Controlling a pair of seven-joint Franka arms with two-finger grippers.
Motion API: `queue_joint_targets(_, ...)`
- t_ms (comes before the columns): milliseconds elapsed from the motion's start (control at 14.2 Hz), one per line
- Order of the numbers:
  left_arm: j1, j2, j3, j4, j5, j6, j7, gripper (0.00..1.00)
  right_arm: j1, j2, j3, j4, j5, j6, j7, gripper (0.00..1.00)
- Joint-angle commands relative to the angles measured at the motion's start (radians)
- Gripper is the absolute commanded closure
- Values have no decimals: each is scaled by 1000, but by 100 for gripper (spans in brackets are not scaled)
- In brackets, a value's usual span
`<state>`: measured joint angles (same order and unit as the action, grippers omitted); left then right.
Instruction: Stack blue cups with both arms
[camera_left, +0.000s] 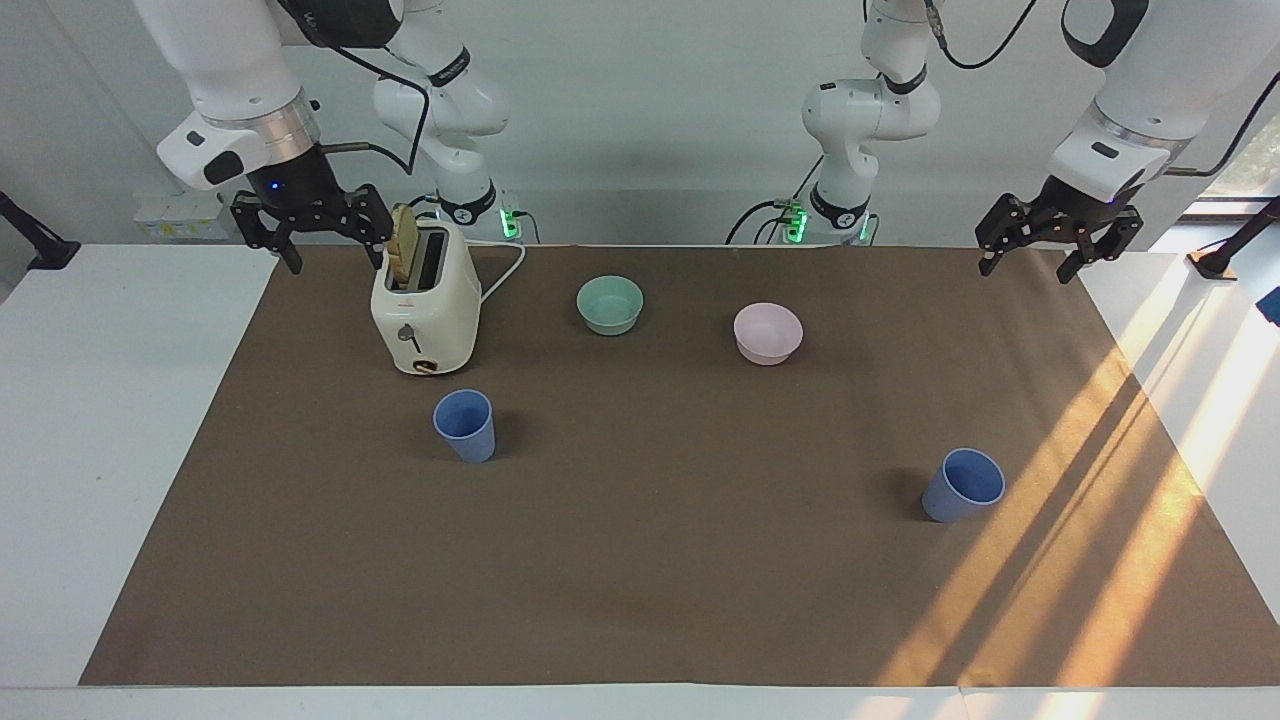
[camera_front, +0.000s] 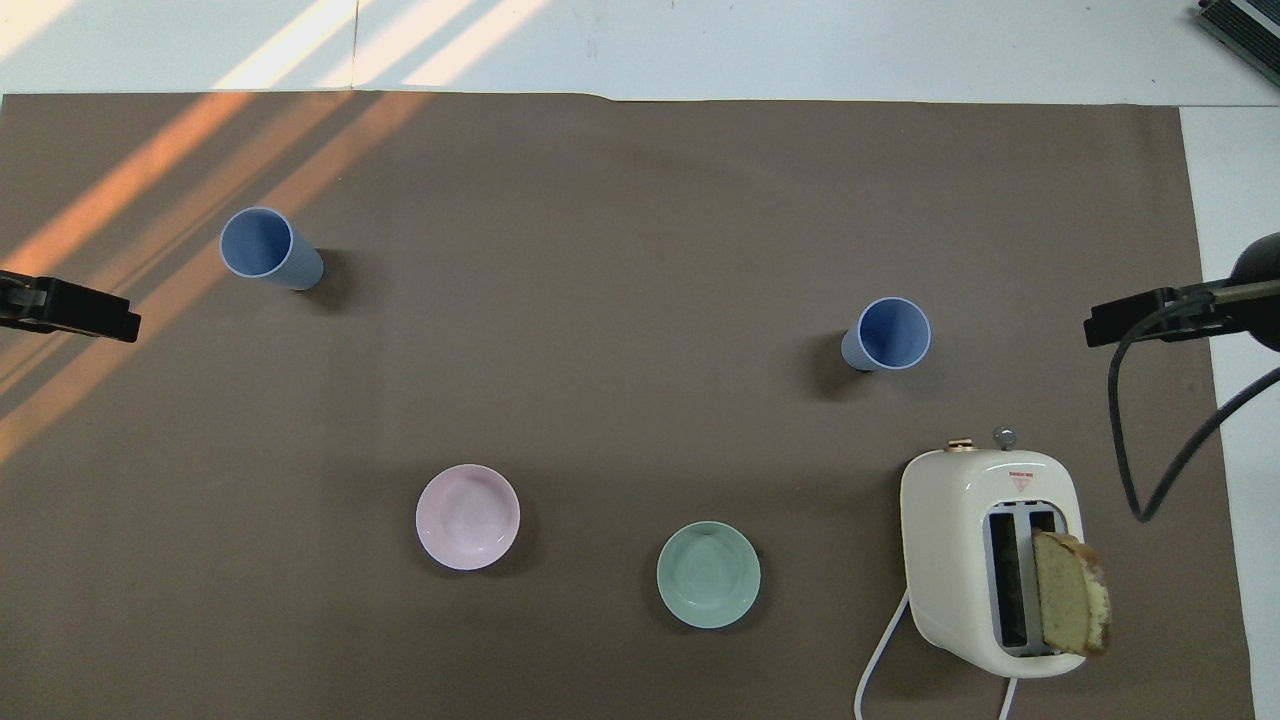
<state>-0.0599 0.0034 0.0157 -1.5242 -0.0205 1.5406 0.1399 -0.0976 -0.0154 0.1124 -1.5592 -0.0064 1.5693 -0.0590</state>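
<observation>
Stood upright, well apart: 2 blue cups (camera_left: 465, 424) (camera_left: 963, 484). Hung wide open, empty: left gripper (camera_left: 1030, 265) at 2 o'clock, right gripper (camera_left: 334, 263) at 10, beside toaster (camera_left: 425, 302).

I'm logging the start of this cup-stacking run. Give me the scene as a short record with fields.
cup one: blue cup upright on the brown mat, just farther from the robots than the toaster
cup two: second blue cup upright toward the left arm's end
stacked: no
bowls: green bowl, pink bowl, both nearer the robots than the cups
left gripper: open, empty, raised
right gripper: open, empty, raised beside the toaster
</observation>
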Motion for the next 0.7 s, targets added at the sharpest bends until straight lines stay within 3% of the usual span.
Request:
queue_joint_targets(0, 3, -26, 0, -31, -12, 6, 7, 0, -8, 0, 10, 1, -9, 0, 8, 0)
queue_joint_targets(632, 3, -26, 1, -30, -10, 7, 7, 0, 4, 0, 16, -2, -7, 29, 13, 0)
